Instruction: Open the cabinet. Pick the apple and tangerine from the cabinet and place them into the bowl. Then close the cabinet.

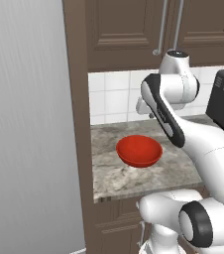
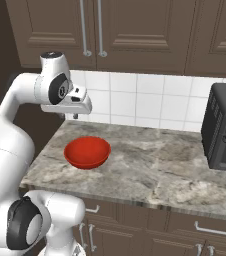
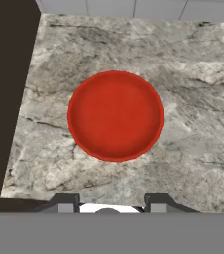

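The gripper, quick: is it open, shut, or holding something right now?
Gripper: open, fingers apart, nothing between them, above the bowl.

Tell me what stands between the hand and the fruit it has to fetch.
The cabinet doors: both are shut, handles side by side above the counter, so neither fruit can be seen. The hand hangs above the bowl, which holds nothing.

Both cabinet doors are shut above me. The table lies open around the red bowl; a black oven blocks the far right.
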Tool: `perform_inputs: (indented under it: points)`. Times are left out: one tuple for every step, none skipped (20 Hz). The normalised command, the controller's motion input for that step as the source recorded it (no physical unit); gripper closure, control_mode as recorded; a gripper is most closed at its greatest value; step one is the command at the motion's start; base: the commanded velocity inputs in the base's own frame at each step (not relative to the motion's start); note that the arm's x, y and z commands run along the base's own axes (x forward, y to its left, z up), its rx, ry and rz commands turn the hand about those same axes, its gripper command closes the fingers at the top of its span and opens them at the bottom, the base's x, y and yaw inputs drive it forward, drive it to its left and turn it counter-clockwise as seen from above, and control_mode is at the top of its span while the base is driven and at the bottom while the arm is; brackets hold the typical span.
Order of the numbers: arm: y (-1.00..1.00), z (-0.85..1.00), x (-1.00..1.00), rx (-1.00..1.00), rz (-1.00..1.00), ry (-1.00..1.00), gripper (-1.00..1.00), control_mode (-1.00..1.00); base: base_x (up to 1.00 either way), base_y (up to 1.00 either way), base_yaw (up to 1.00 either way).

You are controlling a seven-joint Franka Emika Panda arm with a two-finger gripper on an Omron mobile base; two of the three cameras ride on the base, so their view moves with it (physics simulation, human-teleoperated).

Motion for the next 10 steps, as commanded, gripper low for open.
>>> perform_inputs:
  points:
    - [0.0,0.0,0.0,0.0,0.0,-0.04,-1.0,-1.0,0.0,0.0,0.0]
    - [0.0,0.0,-0.03,0.0,0.0,-0.07,-1.0,-1.0,0.0,0.0,0.0]
    - [0.0,0.08,-0.03,0.0,0.0,-0.07,-1.0,-1.0,0.0,0.0,0.0]
    - [0.0,0.15,0.0,0.01,0.0,-0.05,-1.0,-1.0,0.0,0.0,0.0]
    - [0.0,0.21,0.0,0.0,0.0,-0.05,-1.0,-1.0,0.0,0.0,0.0]
    - [0.0,0.29,-0.07,0.0,0.0,-0.16,-1.0,-1.0,0.0,0.0,0.0]
    - [0.0,0.32,-0.12,0.0,0.0,-0.2,-1.0,-1.0,0.0,0.0,0.0]
    - [0.0,0.32,-0.19,0.0,0.0,-0.21,-1.0,-1.0,0.0,0.0,0.0]
    - [0.0,0.36,-0.22,0.0,0.0,-0.24,-1.0,-1.0,0.0,0.0,0.0]
    - [0.0,0.39,-0.29,0.0,0.0,-0.29,-1.0,-1.0,0.0,0.0,0.0]
